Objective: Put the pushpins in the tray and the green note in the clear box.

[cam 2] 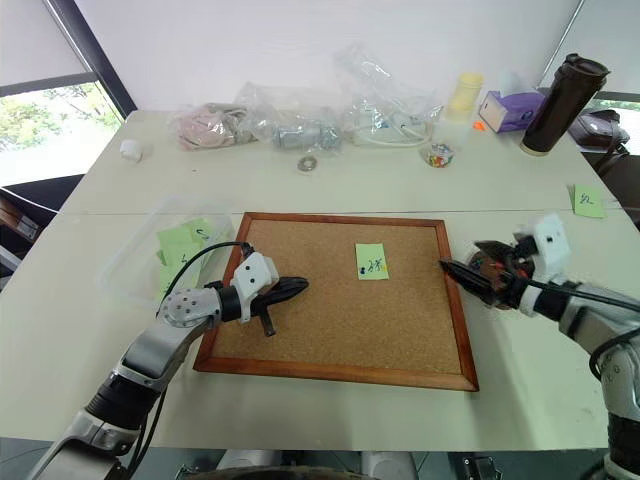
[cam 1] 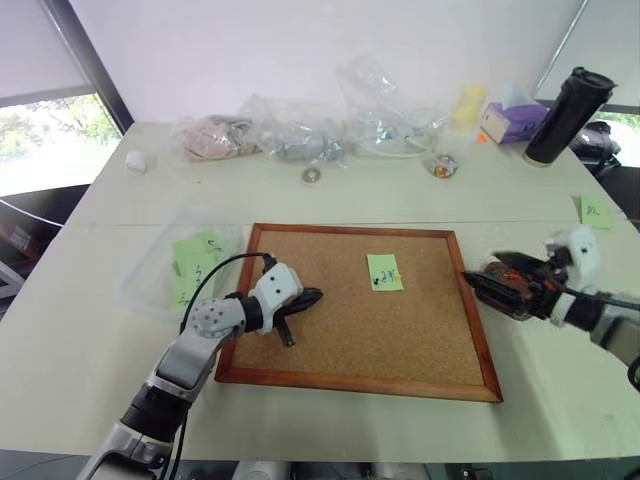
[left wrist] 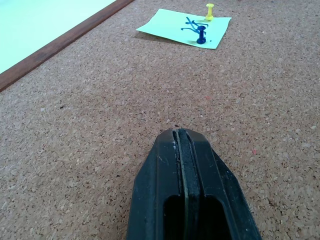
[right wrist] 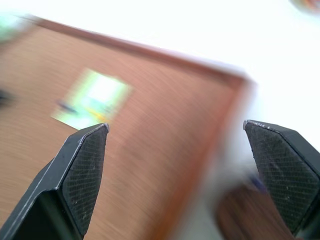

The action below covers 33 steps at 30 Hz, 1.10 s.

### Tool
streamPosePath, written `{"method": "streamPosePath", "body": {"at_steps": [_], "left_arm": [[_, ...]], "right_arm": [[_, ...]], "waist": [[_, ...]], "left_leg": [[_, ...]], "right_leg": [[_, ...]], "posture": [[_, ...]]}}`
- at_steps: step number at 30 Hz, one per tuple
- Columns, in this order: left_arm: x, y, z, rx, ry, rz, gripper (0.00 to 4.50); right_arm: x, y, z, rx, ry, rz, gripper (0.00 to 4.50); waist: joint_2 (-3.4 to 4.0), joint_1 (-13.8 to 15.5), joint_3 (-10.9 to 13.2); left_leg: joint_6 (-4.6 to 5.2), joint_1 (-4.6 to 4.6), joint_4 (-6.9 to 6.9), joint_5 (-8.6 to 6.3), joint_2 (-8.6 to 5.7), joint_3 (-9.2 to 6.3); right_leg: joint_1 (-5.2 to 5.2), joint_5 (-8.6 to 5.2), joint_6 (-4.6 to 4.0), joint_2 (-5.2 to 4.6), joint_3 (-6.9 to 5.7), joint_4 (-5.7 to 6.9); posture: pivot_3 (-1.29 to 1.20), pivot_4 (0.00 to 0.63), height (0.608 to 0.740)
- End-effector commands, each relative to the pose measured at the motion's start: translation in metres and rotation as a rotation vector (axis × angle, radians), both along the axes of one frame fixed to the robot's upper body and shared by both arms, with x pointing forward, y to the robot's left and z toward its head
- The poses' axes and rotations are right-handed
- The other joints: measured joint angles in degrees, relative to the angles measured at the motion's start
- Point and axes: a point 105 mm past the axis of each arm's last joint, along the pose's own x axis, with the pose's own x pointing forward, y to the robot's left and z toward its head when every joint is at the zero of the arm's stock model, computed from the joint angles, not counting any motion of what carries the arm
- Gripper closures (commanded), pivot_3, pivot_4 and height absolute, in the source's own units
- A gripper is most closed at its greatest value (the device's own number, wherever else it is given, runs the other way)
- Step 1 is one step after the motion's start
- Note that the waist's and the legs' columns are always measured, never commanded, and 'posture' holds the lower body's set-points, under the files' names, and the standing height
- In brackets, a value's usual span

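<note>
Green note [cam 1: 385, 272] sits near the middle of the corkboard [cam 1: 300, 378], fixed by two pins: one yellow pushpin [left wrist: 210, 11] at its far edge, one dark blue pushpin [left wrist: 201, 35] on the scribble. Both stand upright in the note. No red-orange pin can be made out on the board.

Left claw [cam 1: 300, 303] rests low over the cork, left of the note and well apart from it; fingers clenched flat together, nothing between them.

Right claw [right wrist: 180, 165] hovers just off the board's right edge, over the tray [cam 1: 505, 290], fingers spread wide and empty. The tray lies on the tabletop [cam 1: 120, 360] beside the frame; whether any pin already lies in it cannot be told, as the claw covers much of it.

Clear box [cam 1: 150, 290] lies on the tabletop just left of the board, with green notes already inside. Another green slip [cam 1: 595, 211] lies at the far right of the tabletop.

Judgement: part done at best. Remaining, as far as visible: pull both pins from the note, drop them in the tray, then carry the note across to the box. The pins must come out first or the paper will tear.
</note>
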Motion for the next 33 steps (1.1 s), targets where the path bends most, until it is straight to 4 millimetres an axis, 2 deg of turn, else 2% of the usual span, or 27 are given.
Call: {"method": "streamPosePath", "body": {"at_steps": [1,4,7,11,19,20,22,25,28,33], "left_arm": [[-0.007,0.010,-0.032,0.079,0.112,0.024,4.50],[-0.006,0.009,-0.031,0.078,0.112,0.027,4.50],[-0.007,0.009,-0.031,0.075,0.112,0.030,4.50],[-0.008,0.009,-0.031,0.075,0.111,0.034,4.50],[-0.007,0.011,-0.031,0.075,0.107,0.046,4.50],[-0.008,0.011,-0.031,0.075,0.107,0.047,4.50],[-0.008,0.011,-0.031,0.075,0.107,0.048,4.50],[-0.009,0.012,-0.031,0.075,0.110,0.051,4.50],[-0.009,0.012,-0.032,0.076,0.112,0.051,4.50],[-0.010,0.013,-0.032,0.079,0.114,0.050,4.50]], "right_arm": [[0.002,0.038,0.000,0.024,-0.010,0.114,0.04],[0.012,0.064,-0.022,0.012,0.009,0.165,0.04],[0.019,0.071,-0.034,0.008,0.016,0.158,0.04],[0.028,0.075,-0.049,-0.011,0.022,0.146,0.04],[0.035,0.071,-0.062,-0.030,0.021,0.125,0.04],[0.035,0.071,-0.064,-0.031,0.022,0.119,0.55],[0.036,0.069,-0.067,-0.026,0.028,0.111,1.25],[0.036,0.069,-0.071,-0.024,0.031,0.105,2.75],[0.035,0.068,-0.073,-0.030,0.035,0.104,4.46],[0.035,0.063,-0.066,-0.037,0.010,0.088,4.46]], "waist": [[-0.15,0.0,0.0],[-0.27,0.0,0.0],[-0.27,0.1,0.0],[-0.27,0.0,0.0],[-0.27,0.0,0.0],[-0.27,0.0,0.0],[-0.27,-0.1,0.0],[-0.27,-0.1,0.0],[-0.27,-0.1,0.0],[-0.27,-0.1,0.0]], "left_leg": [[0.00,-0.02,0.00,0.00,0.00,0.00],[0.00,-0.02,-0.01,0.00,0.00,-0.01],[-0.02,-0.13,0.00,0.01,0.00,-0.01],[-0.34,-0.15,0.01,0.19,-0.01,0.00],[-0.34,-0.16,-0.02,0.19,-0.01,-0.01],[-0.34,-0.15,-0.02,0.19,-0.01,-0.01],[-0.34,-0.15,-0.02,0.19,-0.01,-0.01],[-0.34,-0.15,-0.02,0.19,-0.01,-0.01],[-0.35,-0.15,-0.03,0.19,-0.01,-0.01],[-0.34,-0.15,-0.03,0.19,-0.01,-0.01]], "right_leg": [[0.00,0.00,0.00,0.00,0.00,-0.01],[-0.02,0.00,0.00,-0.01,0.00,-0.03],[-0.12,0.00,0.00,-0.03,-0.01,-0.03],[-0.15,0.00,0.00,-0.03,-0.02,-0.04],[-0.17,0.00,0.00,-0.02,-0.02,-0.03],[-0.17,0.00,0.00,-0.02,-0.03,-0.03],[-0.16,0.00,0.00,-0.02,-0.02,-0.03],[-0.16,0.00,0.00,-0.02,-0.02,-0.03],[-0.17,0.00,0.00,-0.02,-0.02,-0.02],[-0.17,0.00,0.00,-0.02,-0.02,-0.02]], "posture": [[0.00,0.150,0.740],[0.00,0.150,0.740],[0.00,0.150,0.740],[0.00,0.150,0.740],[0.00,0.150,0.740],[0.00,0.150,0.740],[0.00,0.150,0.740],[0.00,0.150,0.740],[0.00,0.150,0.740],[0.00,0.150,0.740]]}}
